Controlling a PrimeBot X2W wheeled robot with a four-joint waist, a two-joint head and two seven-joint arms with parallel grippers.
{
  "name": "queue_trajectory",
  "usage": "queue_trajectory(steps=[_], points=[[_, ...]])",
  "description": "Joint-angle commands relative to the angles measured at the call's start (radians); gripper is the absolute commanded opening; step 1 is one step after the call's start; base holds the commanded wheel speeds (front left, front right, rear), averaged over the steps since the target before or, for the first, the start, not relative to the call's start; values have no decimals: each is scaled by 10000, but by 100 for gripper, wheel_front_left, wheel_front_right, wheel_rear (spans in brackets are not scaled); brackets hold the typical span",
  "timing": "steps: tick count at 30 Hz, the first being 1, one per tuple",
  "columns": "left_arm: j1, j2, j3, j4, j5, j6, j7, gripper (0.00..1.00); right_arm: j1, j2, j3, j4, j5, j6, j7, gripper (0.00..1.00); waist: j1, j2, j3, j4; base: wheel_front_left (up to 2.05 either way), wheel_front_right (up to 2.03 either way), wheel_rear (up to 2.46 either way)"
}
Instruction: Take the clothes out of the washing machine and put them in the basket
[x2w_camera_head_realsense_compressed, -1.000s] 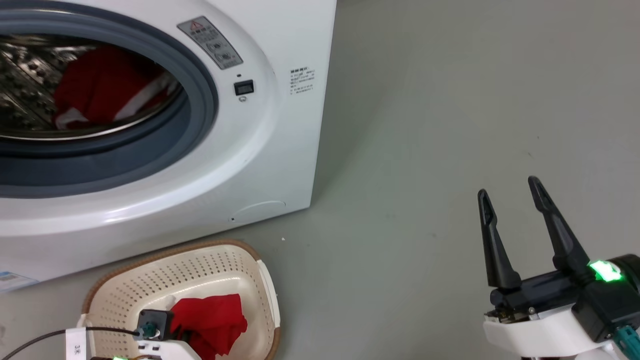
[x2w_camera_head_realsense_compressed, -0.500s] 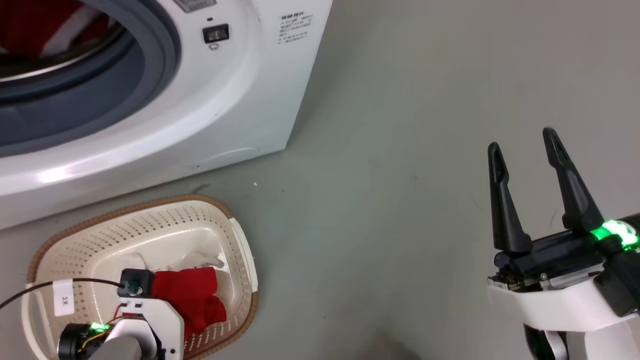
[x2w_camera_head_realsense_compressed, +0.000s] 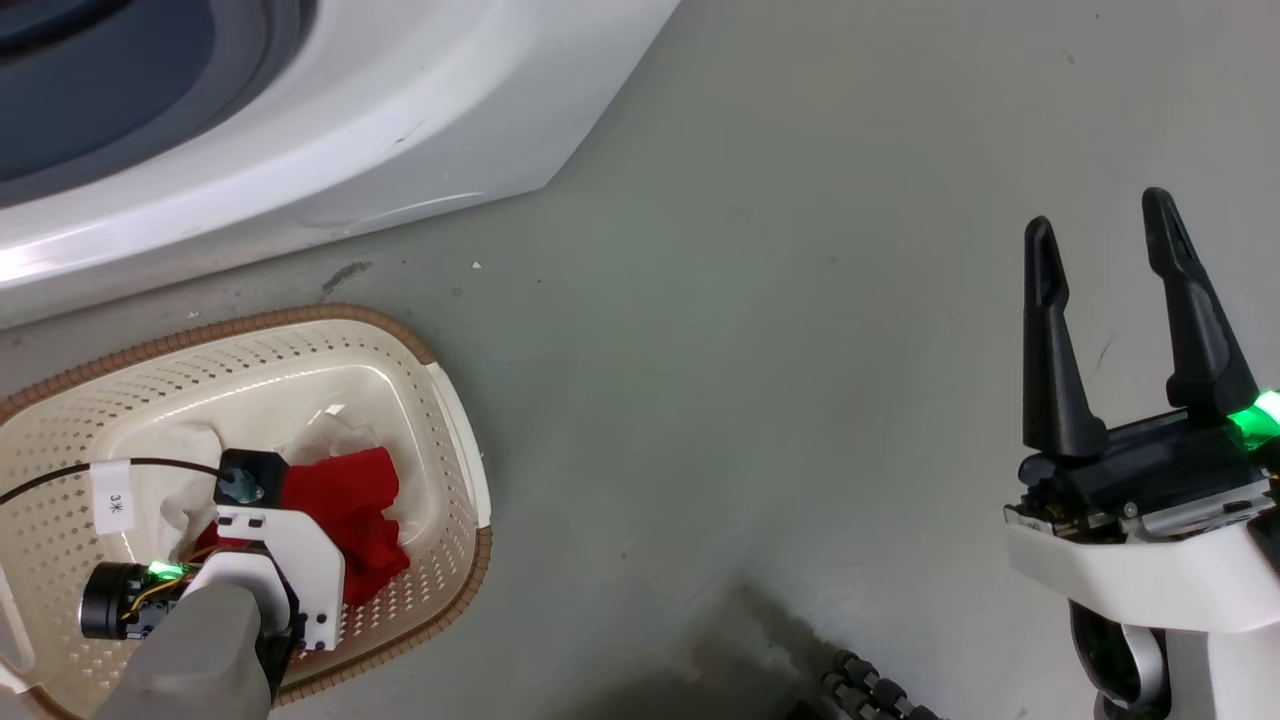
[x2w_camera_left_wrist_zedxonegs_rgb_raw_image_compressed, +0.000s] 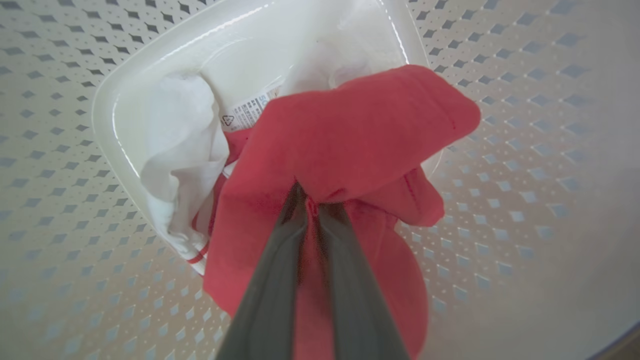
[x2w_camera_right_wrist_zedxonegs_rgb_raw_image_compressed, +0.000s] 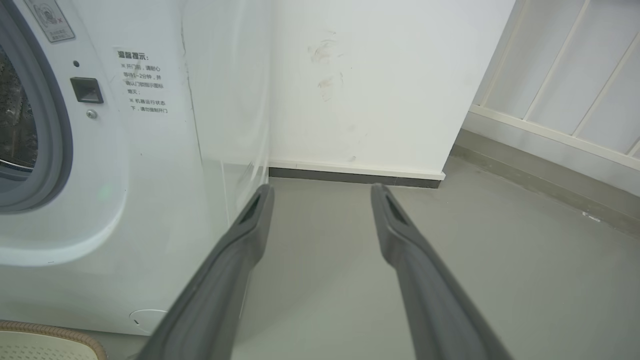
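Since half a second ago the head camera has tipped further down: the washing machine (x2w_camera_head_realsense_compressed: 350, 120) now shows just its lower front at the top left, the drum opening has mostly gone out of view, and the basket (x2w_camera_head_realsense_compressed: 300, 318) sits higher in the picture. The left arm stays over the basket.

Left side: the basket is cream plastic with diamond perforations and a brown woven-look rim. It stands on the grey floor (x2w_camera_head_realsense_compressed: 750, 350) just in front of the machine, apart from it.

The left gripper (x2w_camera_left_wrist_zedxonegs_rgb_raw_image_compressed: 307, 200) points down into the basket. Its fingers are closed almost together, pinching a fold of the red garment (x2w_camera_left_wrist_zedxonegs_rgb_raw_image_compressed: 350, 130) between the tips. The garment is plain bright red, soft and crumpled, bunched around the fingers over the basket's bottom. Whether it rests on the bottom or hangs clear cannot be told.

Beside it, to the wrist view's left, lies a white cloth (x2w_camera_left_wrist_zedxonegs_rgb_raw_image_compressed: 175, 150) with a red stripe at its lower edge. It partly covers a printed label (x2w_camera_left_wrist_zedxonegs_rgb_raw_image_compressed: 247, 111) on the bottom.

Centre: bare floor.

Right side: the right gripper (x2w_camera_head_realsense_compressed: 1100, 210) is well away from basket and machine, above the floor. Its fingers are spread wide with nothing between them. Its wrist view shows the machine's white side and a white wall (x2w_camera_right_wrist_zedxonegs_rgb_raw_image_compressed: 375, 75) behind.
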Motion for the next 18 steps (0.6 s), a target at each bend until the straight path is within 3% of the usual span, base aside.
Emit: queue_trajectory(steps=[1, 8, 9, 10, 18], points=[[-145, 51, 24, 46, -60, 62, 3, 0, -179, 5, -28, -54, 91, -3, -24, 100, -2, -1, 152, 16, 0, 0, 0], [-389, 106, -72, 94, -35, 39, 77, 0, -286, 5, -80, -8, 92, -3, -24, 100, -2, -1, 276, 51, 0, 0, 0], [-381, 67, -87, 97, -62, -3, 119, 40, -274, 5, -88, 19, 75, -3, -24, 100, -2, -1, 225, 73, 0, 0, 0], [-360, 36, -104, 99, -61, -29, 104, 100, -248, 5, -86, 44, 57, -3, -24, 100, -2, -1, 161, 95, 0, 0, 0], [280, -292, -206, 123, -121, -190, -438, 100, 158, 3, 117, 235, -156, -3, -24, 100, -2, -1, -841, 282, 0, 0, 0]])
